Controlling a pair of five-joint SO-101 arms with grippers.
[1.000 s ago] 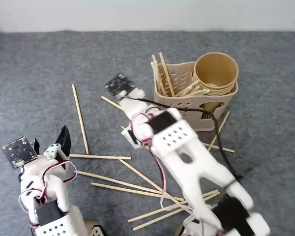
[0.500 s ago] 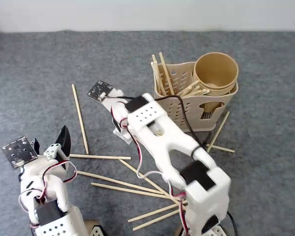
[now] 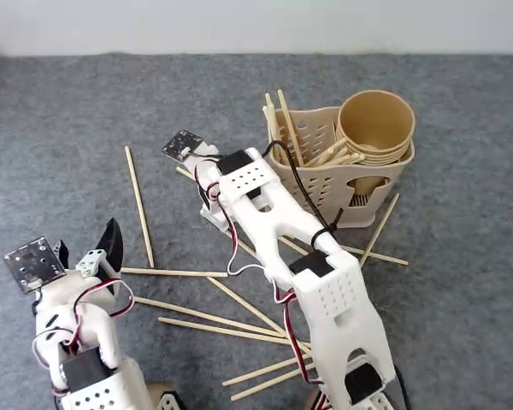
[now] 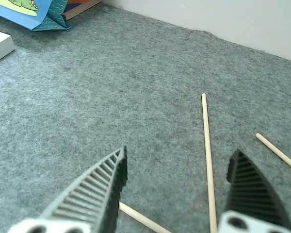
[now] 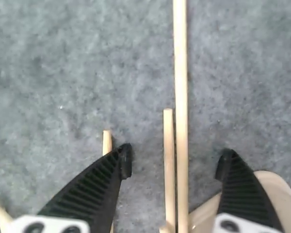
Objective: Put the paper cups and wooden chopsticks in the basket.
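Low over the grey carpet [image 5: 63, 58], the right gripper [image 5: 174, 162] is hovering with its fingers spread wide, straddling two chopsticks [image 5: 180, 73] that are lying side by side, one reaching farther out than the other. A third chopstick end [image 5: 106, 138] is showing just beside one fingertip.

Seen from above, the right arm [image 3: 269, 218] is stretching across the middle of the carpet, its wrist sitting near the basket [image 3: 312, 141]. The basket is standing upright, holding stacked cups [image 3: 376, 124] in one compartment and a few leaning sticks [image 3: 284, 120] in the other. More loose sticks [image 3: 138, 205] are lying scattered around both arms.

At the near left, the left gripper [image 3: 85, 246] is hanging above the carpet with its fingers parted as well — one stick [image 4: 207, 155] is running between them, close to one finger, and another [image 4: 279, 153] is lying just outside it.
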